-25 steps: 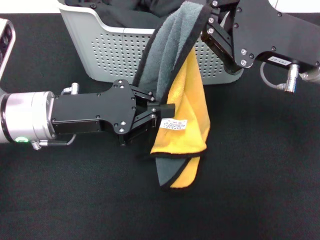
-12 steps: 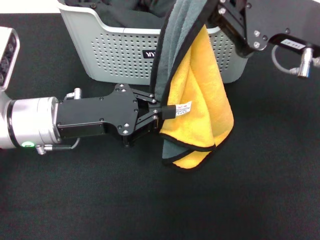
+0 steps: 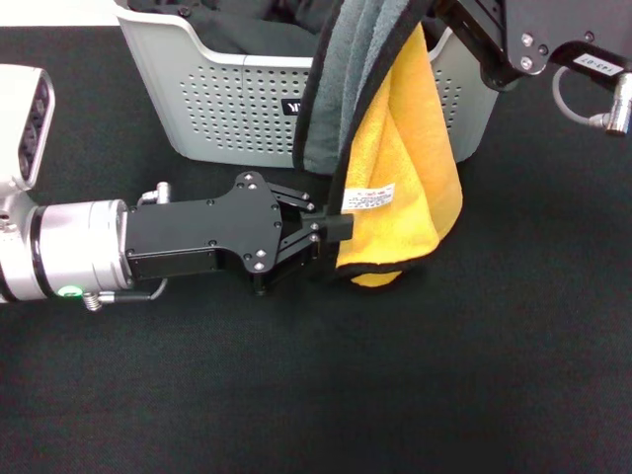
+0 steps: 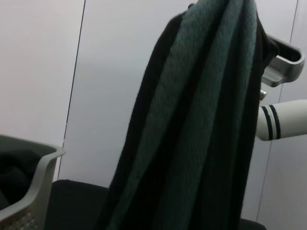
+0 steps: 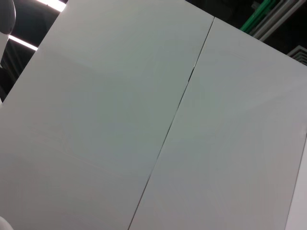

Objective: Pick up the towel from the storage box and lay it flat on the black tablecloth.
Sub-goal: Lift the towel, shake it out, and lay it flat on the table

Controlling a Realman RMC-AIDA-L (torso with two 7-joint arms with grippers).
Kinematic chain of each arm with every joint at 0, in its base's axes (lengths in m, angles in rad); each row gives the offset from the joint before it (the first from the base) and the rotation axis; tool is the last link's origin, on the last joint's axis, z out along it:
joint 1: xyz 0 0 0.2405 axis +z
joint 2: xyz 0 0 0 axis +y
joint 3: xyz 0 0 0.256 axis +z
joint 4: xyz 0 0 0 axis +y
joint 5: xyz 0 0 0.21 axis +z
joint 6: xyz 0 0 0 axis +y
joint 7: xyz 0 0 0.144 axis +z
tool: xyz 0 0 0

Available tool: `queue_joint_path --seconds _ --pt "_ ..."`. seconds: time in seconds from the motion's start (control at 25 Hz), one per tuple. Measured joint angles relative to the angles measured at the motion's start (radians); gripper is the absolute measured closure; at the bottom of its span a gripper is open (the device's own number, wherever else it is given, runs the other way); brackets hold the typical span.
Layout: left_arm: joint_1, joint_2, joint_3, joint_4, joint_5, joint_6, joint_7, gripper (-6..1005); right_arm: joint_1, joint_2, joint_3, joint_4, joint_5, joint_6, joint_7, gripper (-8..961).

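Nearest the camera, the black tablecloth (image 3: 316,395) is seen covering the tabletop, bare in the foreground. Above it, the left gripper (image 3: 341,229) is stretched in from the left side, and its fingers (image 3: 334,228) are closed narrowly on the black-edged border of the towel (image 3: 395,178), just beside the small white label (image 3: 367,197).

Compared with a second ago, the towel has been raised: its lower fold, which then sagged down to the cloth, is now held clear of it, and the left gripper has been shifted slightly to the right with the hem. This suggests the towel is fully out of the box and ready to be spread between the two arms.

The towel is hung in folds in front of the storage box (image 3: 227,99), yellow side toward the camera on the right, grey side on the left. In the left wrist view, the grey folds (image 4: 192,124), a corner of the box (image 4: 33,191) and part of the right arm are shown.

Farthest back, the right gripper (image 3: 439,15) is held at the top edge, above the box's right end, with the towel's upper corner pinched in it. Dark clothes (image 3: 237,30) remain inside the box.
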Motion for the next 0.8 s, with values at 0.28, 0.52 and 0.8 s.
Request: queue_joint_path --seconds 0.28,0.52,0.8 --pt "-0.006 0.0 -0.001 -0.048 0.0 -0.01 0.045 957 -0.008 -0.001 0.004 -0.044 0.001 0.0 0.009 938" --pt "-0.008 -0.001 -0.002 -0.082 -0.006 -0.03 0.08 956 -0.008 0.006 0.038 -0.052 0.0 -0.007 0.02 938" --pt "-0.008 -0.002 -0.005 -0.12 -0.033 -0.049 0.097 955 -0.009 0.009 0.041 -0.057 -0.007 -0.007 0.026 938"
